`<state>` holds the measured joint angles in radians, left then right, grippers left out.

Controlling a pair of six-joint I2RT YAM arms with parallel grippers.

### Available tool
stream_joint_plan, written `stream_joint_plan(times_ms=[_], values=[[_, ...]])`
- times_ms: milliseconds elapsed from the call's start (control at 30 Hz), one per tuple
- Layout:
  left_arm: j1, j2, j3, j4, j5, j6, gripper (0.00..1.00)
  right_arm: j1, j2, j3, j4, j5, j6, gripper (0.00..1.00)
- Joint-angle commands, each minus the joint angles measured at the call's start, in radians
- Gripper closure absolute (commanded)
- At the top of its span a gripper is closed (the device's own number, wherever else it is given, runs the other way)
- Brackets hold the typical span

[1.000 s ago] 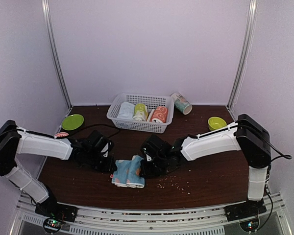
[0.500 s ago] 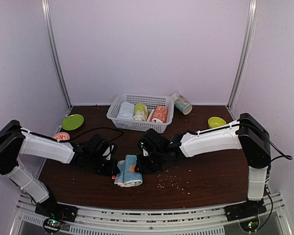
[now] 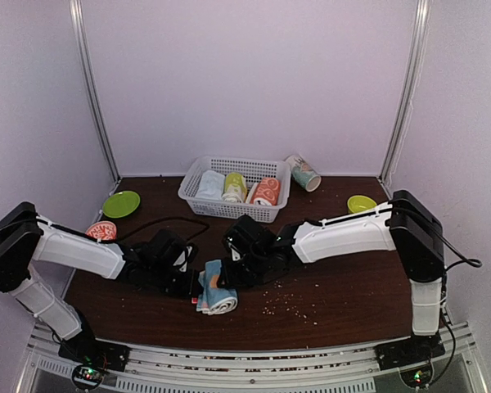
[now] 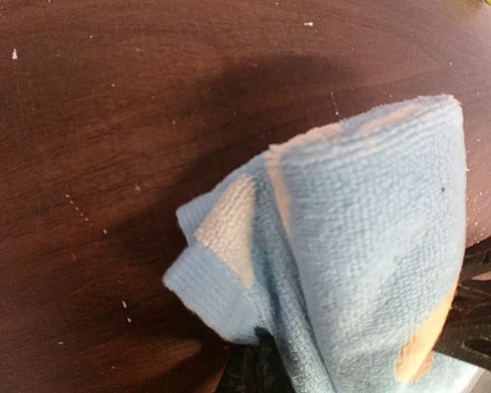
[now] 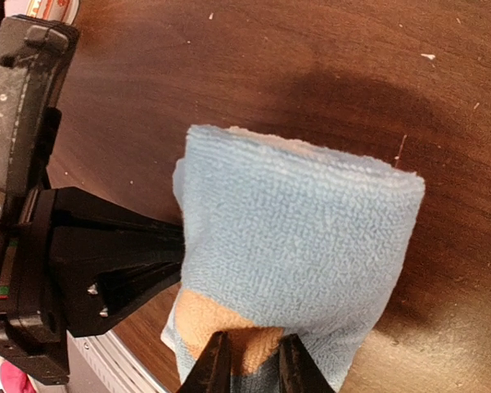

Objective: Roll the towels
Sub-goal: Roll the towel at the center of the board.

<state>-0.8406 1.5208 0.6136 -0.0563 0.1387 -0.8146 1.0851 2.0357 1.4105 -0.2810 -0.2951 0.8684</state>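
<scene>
At the lower centre of the table [image 3: 352, 286], the half-rolled light blue towel [image 3: 217, 291] lies with its long axis up-down in frame. The right gripper [image 3: 229, 275] clamps its right side through a narrow gap, and the left gripper [image 3: 194, 282] pinches tight on its left edge.

A light blue towel [image 3: 217, 291] with orange and white spots is seen at the near middle of the table [image 3: 352, 278]. It is loosely rolled into a short bundle, with one corner left sticking out. A peach-orange printed towel [image 3: 266, 191] is seen rolled, at the right end of the far basket [image 3: 229, 211].
</scene>
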Motion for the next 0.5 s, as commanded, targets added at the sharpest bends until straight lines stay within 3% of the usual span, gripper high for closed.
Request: stream_joint_plan(times_ms=[0,467], values=[[-0.020,0.007,-0.020,0.025,0.015,-0.020,1.00,0.018,0.013,0.043,0.011,-0.017,0.006,0.77],[-0.031,-0.026,-0.029,-0.011,-0.005,-0.026,1.00,0.030,0.101,0.085,-0.015,-0.025,-0.002,0.77]])
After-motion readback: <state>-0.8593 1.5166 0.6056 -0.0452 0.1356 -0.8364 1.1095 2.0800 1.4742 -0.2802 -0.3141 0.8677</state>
